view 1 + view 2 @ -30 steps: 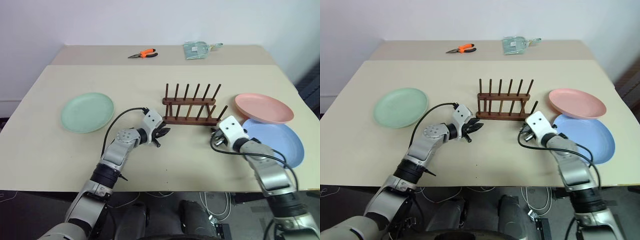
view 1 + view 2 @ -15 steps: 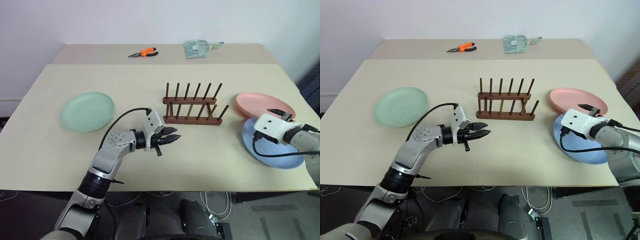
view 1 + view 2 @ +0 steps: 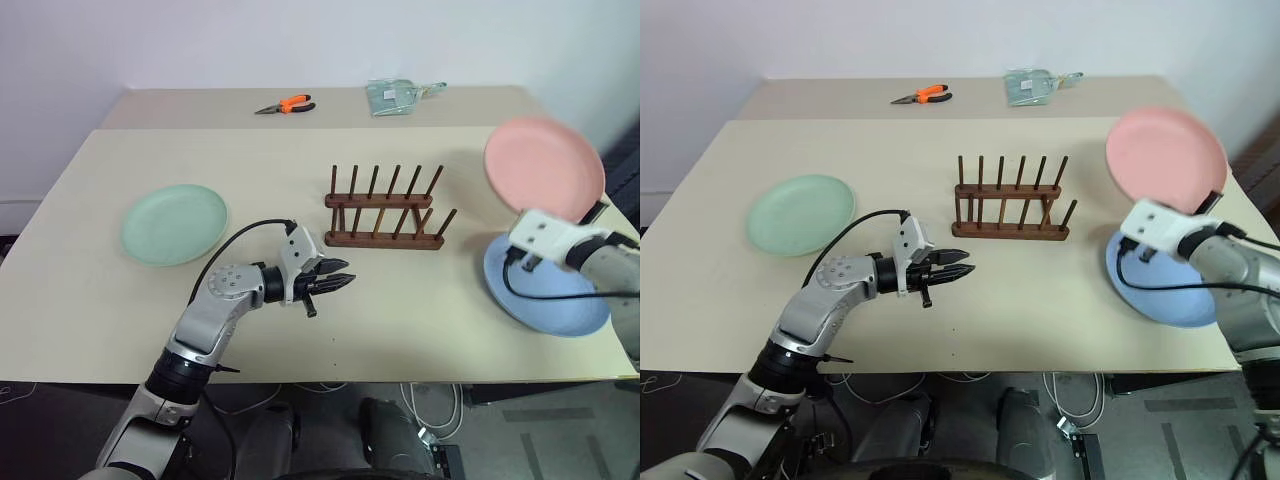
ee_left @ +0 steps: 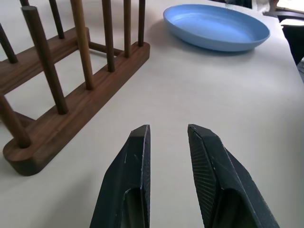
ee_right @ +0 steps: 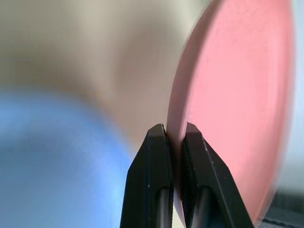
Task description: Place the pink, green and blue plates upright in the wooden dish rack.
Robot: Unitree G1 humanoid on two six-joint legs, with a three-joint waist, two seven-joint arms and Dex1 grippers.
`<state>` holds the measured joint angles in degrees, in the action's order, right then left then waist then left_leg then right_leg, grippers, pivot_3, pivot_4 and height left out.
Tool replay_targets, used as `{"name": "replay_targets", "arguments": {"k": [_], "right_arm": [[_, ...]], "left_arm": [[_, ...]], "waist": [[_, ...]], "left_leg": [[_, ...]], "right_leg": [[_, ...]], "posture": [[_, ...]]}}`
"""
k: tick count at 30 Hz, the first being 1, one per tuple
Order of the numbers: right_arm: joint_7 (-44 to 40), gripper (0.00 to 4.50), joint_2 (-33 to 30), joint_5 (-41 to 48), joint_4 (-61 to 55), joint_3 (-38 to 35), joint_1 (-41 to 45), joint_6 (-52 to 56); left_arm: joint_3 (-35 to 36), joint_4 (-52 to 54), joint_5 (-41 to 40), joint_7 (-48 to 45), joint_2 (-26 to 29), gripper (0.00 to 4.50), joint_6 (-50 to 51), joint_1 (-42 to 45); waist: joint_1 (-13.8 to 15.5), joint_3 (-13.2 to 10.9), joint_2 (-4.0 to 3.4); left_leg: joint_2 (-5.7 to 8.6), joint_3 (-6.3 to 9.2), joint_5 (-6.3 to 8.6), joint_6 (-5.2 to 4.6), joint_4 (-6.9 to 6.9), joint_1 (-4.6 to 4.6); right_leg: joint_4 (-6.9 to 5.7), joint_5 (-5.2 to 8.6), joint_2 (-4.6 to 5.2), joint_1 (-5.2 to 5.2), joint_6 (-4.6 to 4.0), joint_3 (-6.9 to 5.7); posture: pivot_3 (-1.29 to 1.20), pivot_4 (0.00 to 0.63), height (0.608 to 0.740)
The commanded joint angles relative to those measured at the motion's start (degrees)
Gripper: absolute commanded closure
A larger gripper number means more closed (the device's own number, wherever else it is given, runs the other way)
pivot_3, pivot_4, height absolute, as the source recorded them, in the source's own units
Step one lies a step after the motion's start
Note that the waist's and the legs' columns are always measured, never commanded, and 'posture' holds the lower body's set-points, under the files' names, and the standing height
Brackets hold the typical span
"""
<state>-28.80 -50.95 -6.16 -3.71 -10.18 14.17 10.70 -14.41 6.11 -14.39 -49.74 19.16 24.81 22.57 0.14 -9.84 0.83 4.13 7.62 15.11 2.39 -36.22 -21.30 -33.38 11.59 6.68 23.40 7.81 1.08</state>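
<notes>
My right hand (image 5: 172, 130) pinches the pink plate (image 3: 545, 165) by its rim, upper right of the frame. It looks stiff, light and smooth, so a rim grip may slip. My left hand (image 4: 167, 133) is narrowly parted, empty.

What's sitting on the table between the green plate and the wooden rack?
Nothing rests there: in the left eye view the tabletop between the green plate and the wooden dish rack is bare. The left pincer hovers nearer the robot.

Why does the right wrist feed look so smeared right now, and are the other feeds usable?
Right wrist view: the pink plate and blue plate are soft, only the right hand looks sharp. Left wrist view: crisp on the dish rack. Eye views: even light, no glare.
</notes>
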Motion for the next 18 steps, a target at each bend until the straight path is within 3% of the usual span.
{"name": "replay_targets", "arguments": {"k": [1, 4, 6, 11, 18], "right_arm": [[-0.2, 4.49, 10.4, 29.8, -16.0, -10.9, 7.0, 17.7], [4.2, 4.49, 17.4, 50.9, -23.0, -15.6, 11.1, 29.7], [7.0, 4.49, 19.0, 57.0, -24.6, -16.4, 12.1, 33.6], [9.5, 4.49, 17.7, 62.4, -25.1, -15.3, 11.3, 37.6], [9.7, 4.49, 16.5, 59.8, -19.8, -13.3, 11.3, 37.3]], "left_arm": [[1.0, 0.5, -1.0, -0.3, 0.1, 3.27, -1.2, 0.4], [0.7, -0.1, -0.7, -0.7, 0.2, 3.27, -1.8, 0.6], [0.7, -0.2, -1.1, -0.7, -0.2, 3.27, -1.8, 0.8], [1.2, 2.1, -3.5, -1.3, -0.7, 3.27, -0.8, 0.2], [1.7, 5.4, -6.3, -2.1, 0.3, 3.27, 0.8, -1.1]], "waist": [[-0.3, 0.0, -0.01], [0.0, 0.0, -0.01], [0.6, 0.0, -0.01], [0.7, 0.0, 0.0], [0.2, 0.0, -0.04]], "left_leg": [[-0.02, 0.04, 0.0, 0.0, 0.0, 0.01], [-0.02, 0.19, 0.0, 0.0, 0.01, -0.02], [0.01, 0.23, 0.0, -0.01, 0.01, -0.06], [0.08, 0.21, 0.01, -0.02, -0.03, -0.13], [0.02, 0.13, 0.01, -0.02, 0.04, -0.06]], "right_leg": [[-0.02, 0.0, -0.01, 0.0, 0.0, 0.0], [-0.03, -0.11, -0.01, 0.0, -0.16, -0.06], [0.02, -0.11, 0.01, 0.0, -0.17, -0.1], [0.11, -0.03, 0.07, -0.01, -0.31, -0.12], [0.02, -0.04, 0.0, 0.05, -0.29, -0.12]], "posture": [[0.0, 0.15, 0.74], [0.0, 0.15, 0.74], [0.0, 0.15, 0.74], [0.0, 0.15, 0.74], [0.0, 0.15, 0.74]]}}
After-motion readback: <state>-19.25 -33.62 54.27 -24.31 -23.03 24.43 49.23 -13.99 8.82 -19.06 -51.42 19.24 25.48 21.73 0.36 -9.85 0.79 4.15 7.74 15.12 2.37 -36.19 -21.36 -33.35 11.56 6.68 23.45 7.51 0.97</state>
